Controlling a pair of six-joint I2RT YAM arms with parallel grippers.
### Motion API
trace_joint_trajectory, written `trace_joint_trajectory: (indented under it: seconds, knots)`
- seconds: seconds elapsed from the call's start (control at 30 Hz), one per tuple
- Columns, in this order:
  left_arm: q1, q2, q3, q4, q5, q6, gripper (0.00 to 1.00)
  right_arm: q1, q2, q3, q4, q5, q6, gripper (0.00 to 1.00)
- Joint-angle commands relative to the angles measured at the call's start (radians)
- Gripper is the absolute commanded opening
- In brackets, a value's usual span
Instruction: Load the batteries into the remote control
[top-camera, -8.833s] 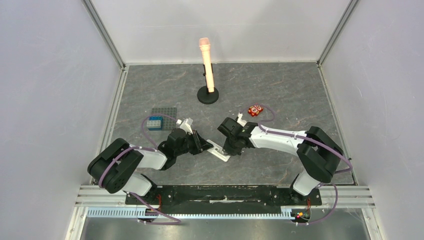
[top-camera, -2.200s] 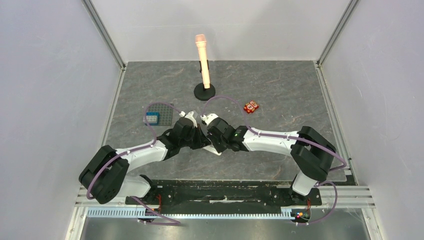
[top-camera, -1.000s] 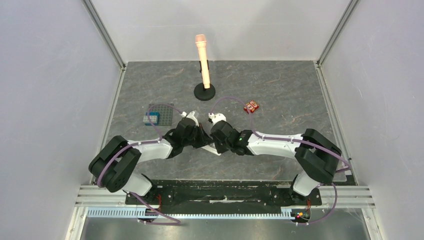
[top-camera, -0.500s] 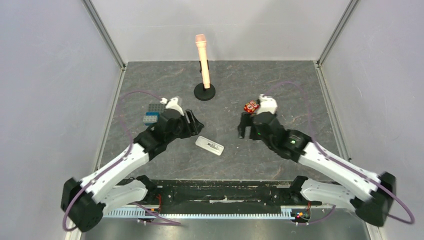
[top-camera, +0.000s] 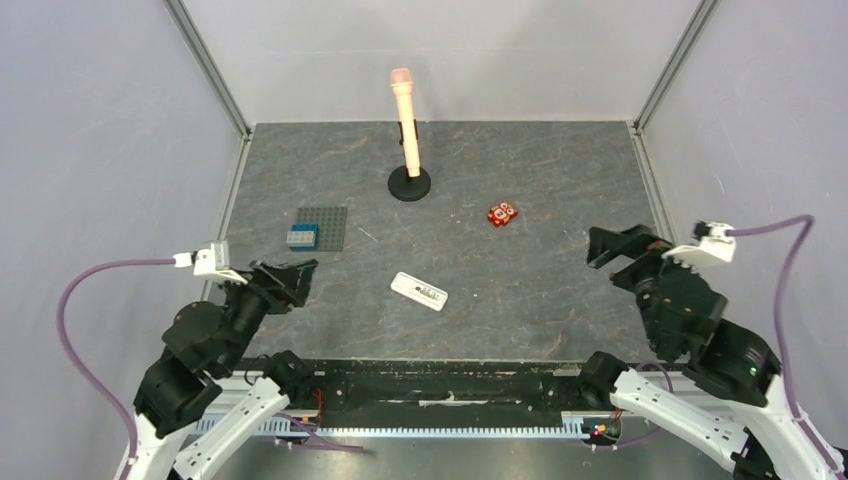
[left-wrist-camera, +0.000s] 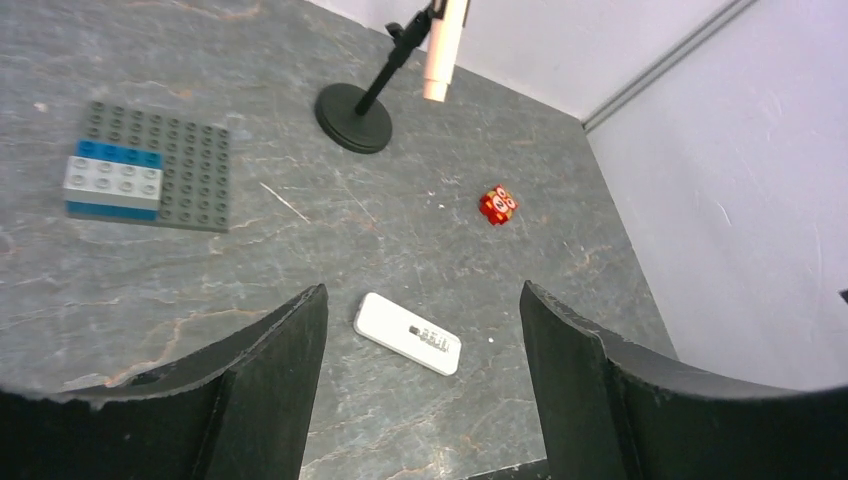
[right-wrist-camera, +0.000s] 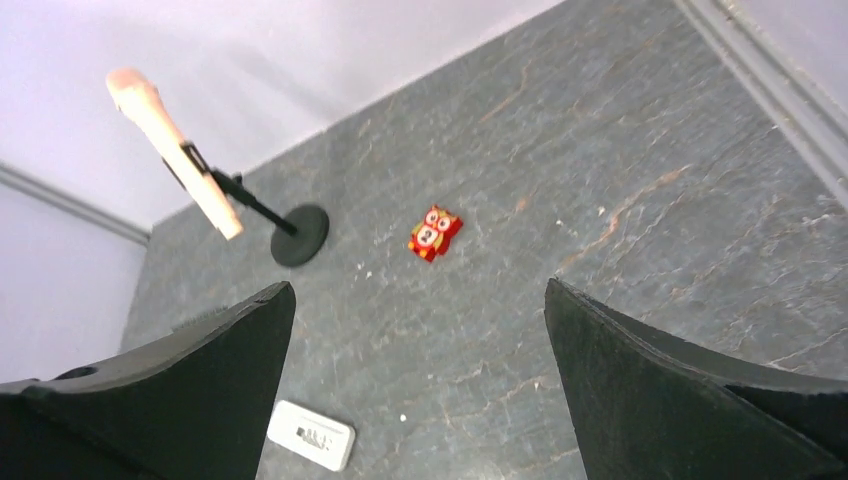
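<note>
The remote control (top-camera: 419, 291) is a slim white handset lying flat on the grey table, near the middle front, with nothing touching it. It also shows in the left wrist view as the remote control (left-wrist-camera: 407, 333) and low in the right wrist view as the remote control (right-wrist-camera: 310, 435). My left gripper (top-camera: 292, 283) is raised at the near left, open and empty, well clear of the handset. My right gripper (top-camera: 617, 258) is raised at the near right, open and empty too. The batteries are out of view.
A peach microphone-shaped prop on a black round stand (top-camera: 409, 130) rises at the back centre. A small red block (top-camera: 501, 214) lies right of it. A grey studded plate with a blue brick (top-camera: 321, 227) sits at the left. Metal frame rails edge the table.
Both grippers were shut close together at the remote; they have opened and pulled back and up to the near left and near right. The remote now lies alone on the table.
</note>
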Motion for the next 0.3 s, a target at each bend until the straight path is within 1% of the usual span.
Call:
trace_joint_trajectory:
  seconds: [0.0, 0.07, 0.13, 0.27]
  knots:
    - [0.002, -0.034, 0.062, -0.153, -0.1, 0.067, 0.77, -0.001, -0.04, 0.038, -0.056, 0.111, 0.021, 0.98]
    - [0.002, -0.043, 0.076, -0.162, -0.104, 0.073, 0.77, -0.001, -0.048, 0.048, -0.072, 0.113, 0.031, 0.98]
    - [0.002, -0.05, 0.083, -0.154, -0.072, 0.093, 0.77, -0.001, -0.05, 0.049, -0.081, 0.111, 0.043, 0.98]
    - [0.002, -0.052, 0.096, -0.155, -0.077, 0.097, 0.78, -0.001, -0.043, 0.041, -0.086, 0.101, 0.055, 0.98]
